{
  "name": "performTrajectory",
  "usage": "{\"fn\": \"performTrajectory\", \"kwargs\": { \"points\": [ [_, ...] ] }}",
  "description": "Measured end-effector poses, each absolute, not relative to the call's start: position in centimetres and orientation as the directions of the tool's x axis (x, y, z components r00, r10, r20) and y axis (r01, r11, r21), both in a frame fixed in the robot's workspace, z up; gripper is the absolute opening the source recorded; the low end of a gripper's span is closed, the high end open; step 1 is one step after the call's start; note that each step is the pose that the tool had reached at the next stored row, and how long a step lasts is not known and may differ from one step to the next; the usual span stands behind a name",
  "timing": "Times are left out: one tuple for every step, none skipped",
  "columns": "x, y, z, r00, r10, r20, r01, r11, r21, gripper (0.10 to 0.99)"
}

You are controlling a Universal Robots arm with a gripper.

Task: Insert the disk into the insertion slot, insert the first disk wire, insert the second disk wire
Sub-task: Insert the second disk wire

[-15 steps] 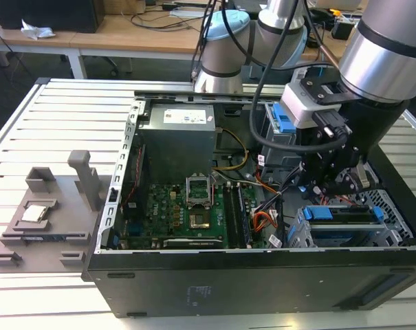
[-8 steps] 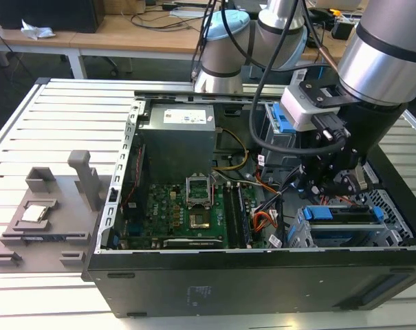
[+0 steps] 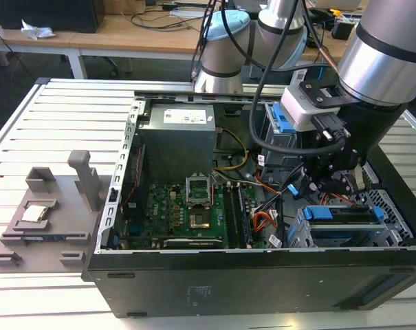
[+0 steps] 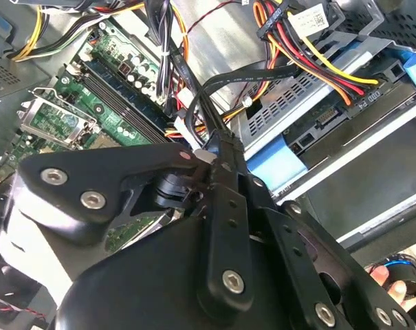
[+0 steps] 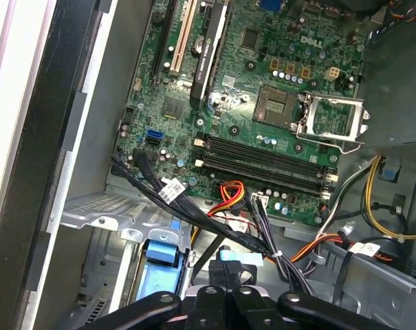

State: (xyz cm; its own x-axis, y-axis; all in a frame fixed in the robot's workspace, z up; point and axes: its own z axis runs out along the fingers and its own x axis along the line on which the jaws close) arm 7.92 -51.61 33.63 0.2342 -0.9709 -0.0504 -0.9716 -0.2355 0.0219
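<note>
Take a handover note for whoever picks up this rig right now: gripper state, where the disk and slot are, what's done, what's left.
Gripper: appears shut on a black wire, close to the disk's connector end.
Disk: sitting in the insertion slot, blue carrier showing at the cage's mouth.
Done: disk insertion, by the look of it.
Left: the disk's connectors look bare in the second wrist view, so both wires seem not yet plugged in.

Loose cables [image 4: 311, 55] crowd the approach to the insertion slot [image 3: 298, 232].
</note>
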Motion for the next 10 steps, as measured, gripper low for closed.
{"fn": "performTrajectory", "kwargs": {
  "points": [
    [7.92,-51.61,33.63,0.234,-0.971,-0.050,-0.972,-0.235,0.022,0.173],
    [7.92,-51.61,33.62,0.234,-0.971,-0.050,-0.972,-0.236,0.022,0.235],
    [7.92,-51.61,33.62,0.234,-0.971,-0.050,-0.972,-0.236,0.022,0.294],
    [7.92,-51.61,33.61,0.234,-0.971,-0.050,-0.972,-0.235,0.022,0.361],
    [7.92,-51.61,33.61,0.234,-0.971,-0.050,-0.972,-0.236,0.022,0.361],
    [7.84,-51.61,33.59,0.234,-0.971,-0.051,-0.972,-0.236,0.022,0.361],
    [7.72,-51.61,33.60,0.234,-0.971,-0.051,-0.972,-0.236,0.022,0.361],
    [7.55,-51.61,33.61,0.234,-0.971,-0.052,-0.972,-0.236,0.021,0.361],
    [7.40,-51.61,33.61,0.234,-0.971,-0.053,-0.972,-0.236,0.021,0.361],
    [7.24,-51.61,33.61,0.234,-0.971,-0.054,-0.972,-0.236,0.021,0.361]
  ]
}}
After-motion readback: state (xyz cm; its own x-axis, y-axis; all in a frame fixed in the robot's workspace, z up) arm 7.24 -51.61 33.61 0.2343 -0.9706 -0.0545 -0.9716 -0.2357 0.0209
